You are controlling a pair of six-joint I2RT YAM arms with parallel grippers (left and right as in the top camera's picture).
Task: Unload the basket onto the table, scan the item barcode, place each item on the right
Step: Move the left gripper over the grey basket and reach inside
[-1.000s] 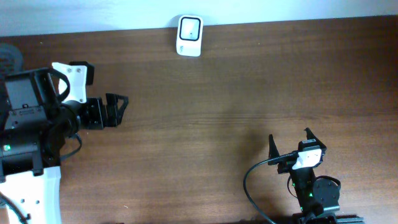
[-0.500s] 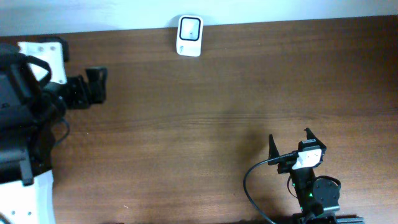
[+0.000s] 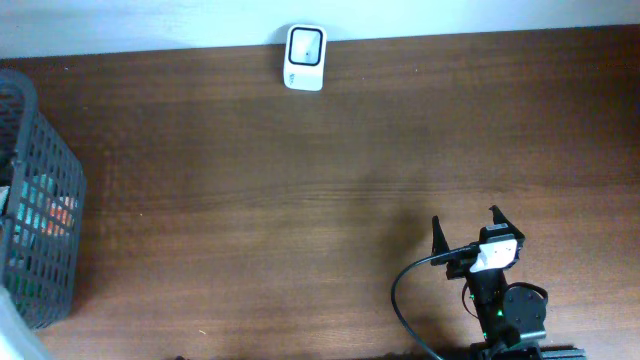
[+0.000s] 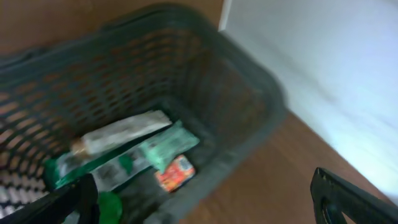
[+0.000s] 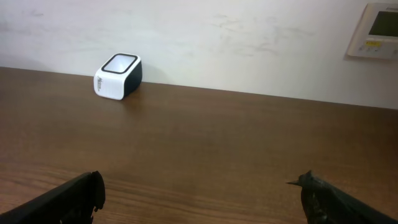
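Grey mesh basket cropped, packets blurred

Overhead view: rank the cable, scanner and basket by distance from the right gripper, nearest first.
From the right gripper:
1. Cable: loops just to its left, on the near side.
2. Scanner: on the far side, up and to the left.
3. Basket: at the far left edge of the view.

A small white scanner with a dark-framed window stands at the far edge of the surface, against the wall. A green packet and a small orange packet lie jumbled in the dark mesh basket at the left.
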